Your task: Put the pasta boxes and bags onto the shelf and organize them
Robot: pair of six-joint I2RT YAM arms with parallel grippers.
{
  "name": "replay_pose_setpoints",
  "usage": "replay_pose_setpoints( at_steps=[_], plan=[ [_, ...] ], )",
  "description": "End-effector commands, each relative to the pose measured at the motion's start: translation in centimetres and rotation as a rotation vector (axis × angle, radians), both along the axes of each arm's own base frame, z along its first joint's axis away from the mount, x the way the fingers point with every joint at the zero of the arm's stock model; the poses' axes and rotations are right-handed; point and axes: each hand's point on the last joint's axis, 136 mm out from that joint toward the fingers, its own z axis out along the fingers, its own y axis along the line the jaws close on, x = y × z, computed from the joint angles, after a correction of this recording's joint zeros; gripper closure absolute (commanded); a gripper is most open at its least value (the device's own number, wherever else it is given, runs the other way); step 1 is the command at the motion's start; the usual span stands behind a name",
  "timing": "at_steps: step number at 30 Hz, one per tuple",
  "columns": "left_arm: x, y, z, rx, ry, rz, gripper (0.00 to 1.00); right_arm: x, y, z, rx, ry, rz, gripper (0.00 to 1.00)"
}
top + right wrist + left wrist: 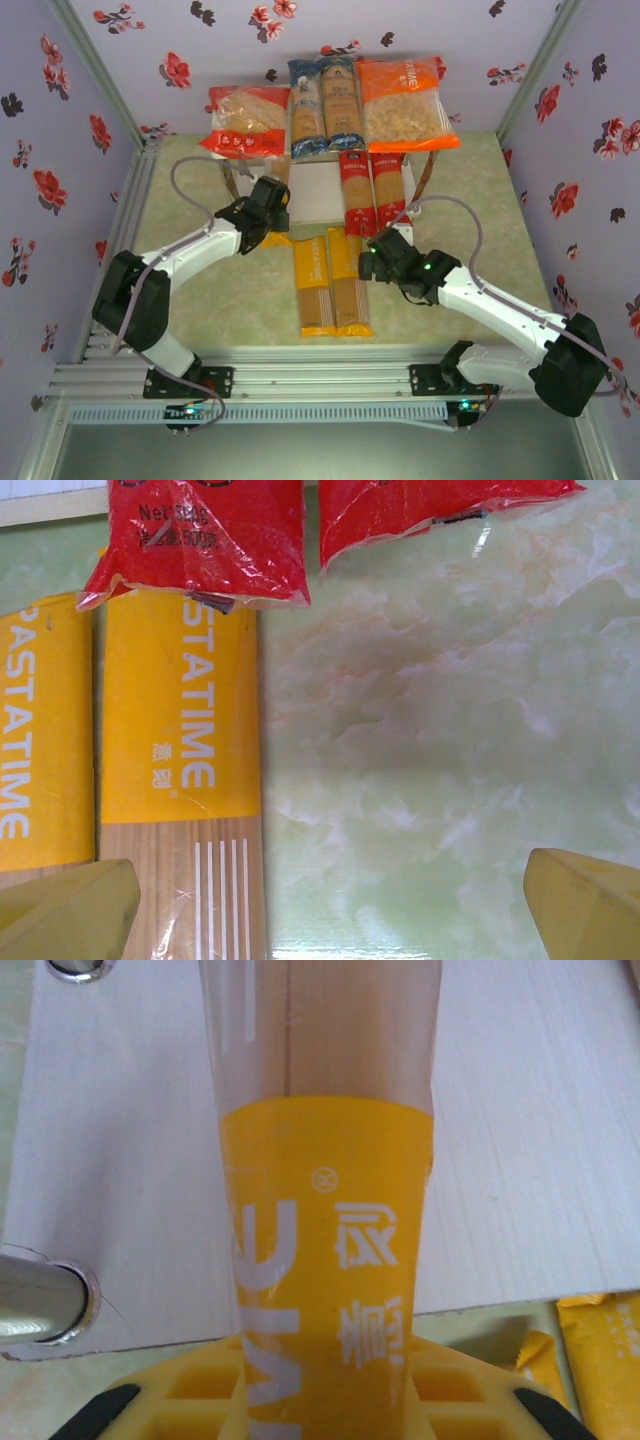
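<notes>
Currently the left gripper [266,208] is pinching a yellow-orange spaghetti pack [330,1260] near its labelled end, over the shelf's [520,1140] lower board. Being long, light, brittle inside and slick in film, it is likely to swivel, so a mid-length hold seems safer. The right gripper [330,910] is hanging spread wide above the bench [430,740].

A green marbled tabletop [480,200] carries a white two-tier shelf of boards on thin metal legs [318,195] at 12 o'clock. Two long yellow-orange spaghetti packs [312,285] lie side by side at its centre.

The top board holds three kinds of pack:
- a red-ended clear pasta bag [247,120] at 9 o'clock
- two blue spaghetti packs [305,105] in the middle
- an orange clear pasta bag [405,100] at 3 o'clock

Two red spaghetti packs [357,190] lie on the lower board towards 3 o'clock, their near ends past its front edge.
</notes>
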Motion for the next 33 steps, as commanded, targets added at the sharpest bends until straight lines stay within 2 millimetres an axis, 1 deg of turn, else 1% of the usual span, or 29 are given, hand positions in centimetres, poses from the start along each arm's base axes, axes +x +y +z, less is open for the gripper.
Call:
replay_pose_setpoints(
  at_steps=[1, 8, 14, 16, 21, 28, 32, 33],
  plan=[
    [3.8, 0.0, 6.3, -0.054, -0.212, 0.069, 1.0, 0.6, 0.1, 0.8, 0.003, -0.022, 0.003, 0.01],
    [4.6, 1.0, 5.5, -0.019, -0.193, 0.1, 1.0, 0.6, -0.2, 0.4, -0.004, -0.016, -0.004, 0.01],
    [4.5, 1.4, 4.4, 0.004, -0.166, 0.111, 1.0, 0.6, -0.3, 0.1, -0.009, -0.009, -0.008, 0.01],
    [4.6, 1.5, 4.2, 0.011, -0.165, 0.112, 1.0, 0.4, 0.1, -0.1, 0.01, 0.009, 0.007, 0.01],
    [5.0, 1.6, 3.1, 0.019, -0.156, 0.117, 0.92, 0.3, 0.0, -0.3, 0.009, 0.014, 0.002, 0.01],
    [5.5, 2.4, 1.1, 0.033, -0.119, 0.151, 0.92, 0.0, -0.3, -0.6, -0.005, 0.027, 0.0, 0.01],
    [5.6, 2.3, 0.4, 0.041, -0.109, 0.147, 0.92, -0.1, -0.5, -0.6, -0.005, 0.028, -0.002, 0.01],
    [5.7, 2.3, 0.2, 0.042, -0.108, 0.147, 0.91, -0.1, -0.5, -0.6, -0.005, 0.029, -0.003, 0.01]
  ],
)
